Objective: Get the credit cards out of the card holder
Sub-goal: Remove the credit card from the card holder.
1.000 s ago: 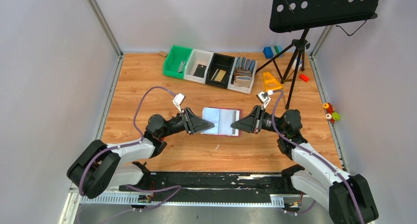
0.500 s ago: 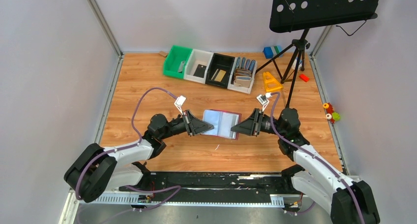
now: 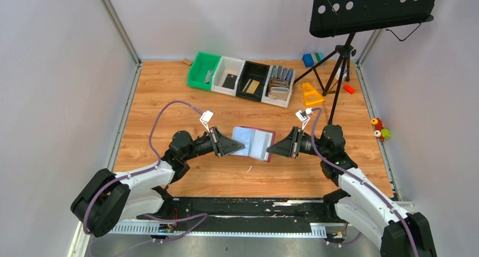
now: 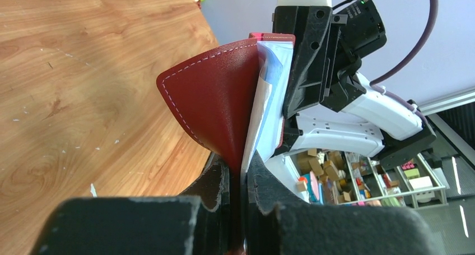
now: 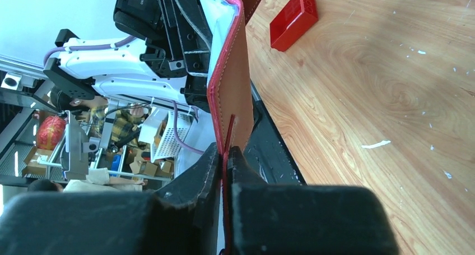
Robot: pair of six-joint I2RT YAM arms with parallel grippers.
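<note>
The maroon card holder (image 3: 255,143) hangs half open between both arms, above the wooden table, its pale blue-grey sleeves facing up. My left gripper (image 3: 243,148) is shut on its left flap, and the left wrist view shows the maroon leather (image 4: 218,103) pinched between those fingers (image 4: 240,171). My right gripper (image 3: 270,150) is shut on the right flap (image 5: 232,92), whose edge is clamped at the fingertips (image 5: 226,154). A black credit card (image 3: 230,79) lies in the white bin and a gold-tan one (image 3: 252,86) in the black bin. Whether any card sits inside the sleeves I cannot tell.
A row of bins stands at the back: green (image 3: 203,70), white, black, and one (image 3: 279,85) with upright wallets. A yellow triangle (image 3: 310,93) and a music stand's tripod (image 3: 339,59) are at the back right. A red brick (image 5: 292,19) lies on the table.
The holder was spread flat and wide; it is still held open between the two grippers, much as before. The left gripper has shut on its flap; the right has stayed shut.
</note>
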